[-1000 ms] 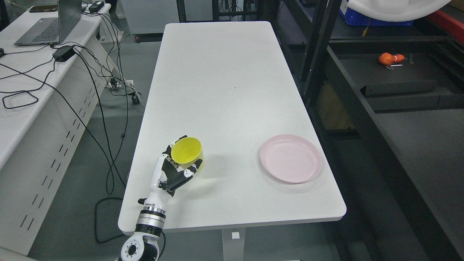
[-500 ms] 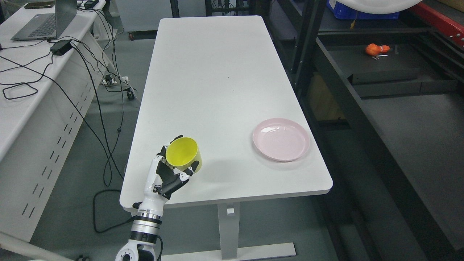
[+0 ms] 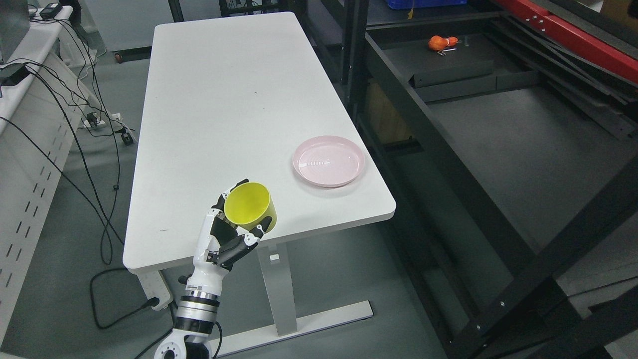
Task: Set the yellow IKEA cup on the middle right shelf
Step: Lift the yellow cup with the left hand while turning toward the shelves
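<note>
One robot hand in view: the left robot hand (image 3: 230, 234), its arm coming up from the lower left edge
Robot hand state: fingers (image 3: 259, 232) curled around the yellow cup (image 3: 249, 207), gripping it from below and behind
Yellow cup: held tilted, its mouth facing up and toward the camera, over the near edge of the white counter (image 3: 219, 99)
Pink plate (image 3: 328, 161): flat on the counter near its right edge, well apart from the cup
Black shelf (image 3: 498, 129): to the right of the counter, with a small orange object (image 3: 438, 43) lying at its far end
Cables (image 3: 65, 129): trailing over the floor on the left
</note>
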Available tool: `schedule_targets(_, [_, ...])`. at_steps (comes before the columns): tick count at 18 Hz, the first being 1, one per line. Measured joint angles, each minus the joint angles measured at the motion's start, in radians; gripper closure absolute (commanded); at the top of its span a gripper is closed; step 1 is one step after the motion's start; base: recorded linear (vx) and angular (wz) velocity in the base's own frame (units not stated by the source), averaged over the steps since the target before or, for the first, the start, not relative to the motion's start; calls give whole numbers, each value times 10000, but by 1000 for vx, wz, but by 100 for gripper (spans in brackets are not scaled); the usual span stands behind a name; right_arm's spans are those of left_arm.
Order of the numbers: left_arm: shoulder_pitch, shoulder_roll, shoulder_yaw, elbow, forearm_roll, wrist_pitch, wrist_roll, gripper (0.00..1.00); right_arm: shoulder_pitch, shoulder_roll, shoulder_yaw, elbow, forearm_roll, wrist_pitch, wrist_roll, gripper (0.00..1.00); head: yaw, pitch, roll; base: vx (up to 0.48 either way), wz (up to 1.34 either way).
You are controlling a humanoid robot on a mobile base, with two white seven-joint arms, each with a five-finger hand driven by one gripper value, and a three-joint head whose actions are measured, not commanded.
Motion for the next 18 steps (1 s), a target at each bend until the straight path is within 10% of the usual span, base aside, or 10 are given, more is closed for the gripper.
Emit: schedule_targets(18, [-105,0,26,-353,1,132,8,96,-1,0,0,0,0,-34,0,1,0,0,0,-190,-457])
